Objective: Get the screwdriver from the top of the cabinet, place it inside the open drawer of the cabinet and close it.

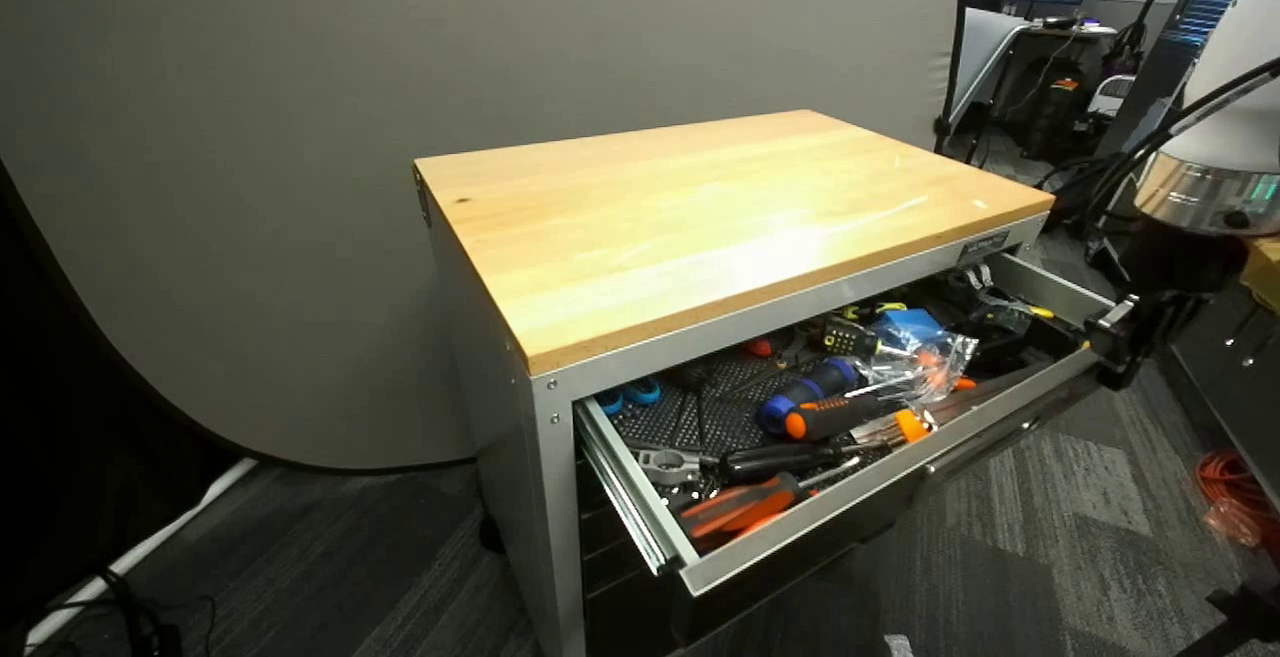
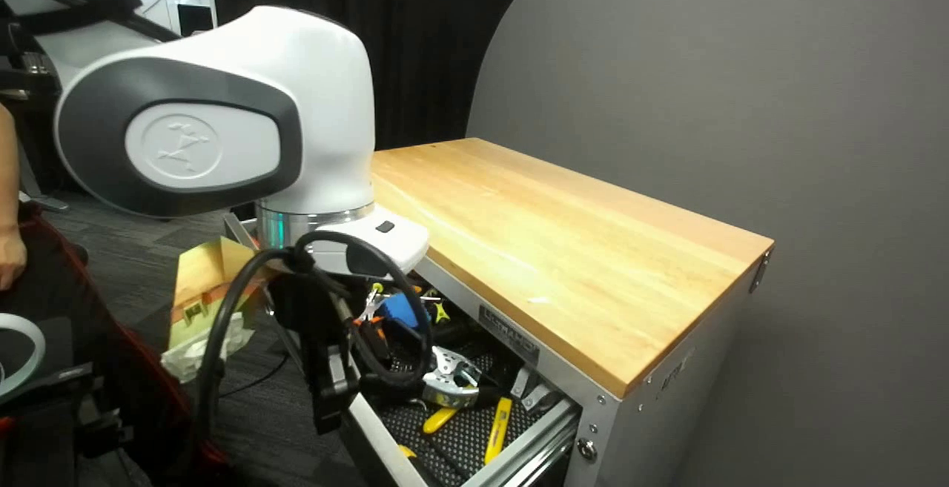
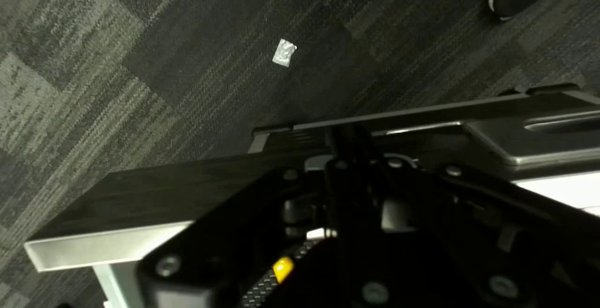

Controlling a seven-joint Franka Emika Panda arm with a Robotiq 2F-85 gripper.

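Note:
The grey cabinet (image 1: 640, 227) with its light-wood top shows in both exterior views (image 2: 593, 264). Its uppermost drawer (image 1: 880, 482) is pulled out and holds many tools. The drawer's pale front edge also shows in the wrist view (image 3: 108, 247). Screwdrivers are in view among the tools in the open drawer. My gripper (image 1: 1115, 377) points down at the drawer's front edge, near one end. It also shows in an exterior view (image 2: 326, 424). In the wrist view its dark fingers (image 3: 347, 134) are together, with the drawer's front edge between them.
In the drawer lie orange-handled tools (image 1: 745, 507), blue-handled tools (image 1: 810, 392), a metal clamp (image 2: 452, 376) and a yellow-handled tool (image 2: 498, 428). A grey backdrop (image 1: 250, 187) stands behind the cabinet. A person's arm (image 2: 9, 227) is at the left. Cables loop beside my wrist.

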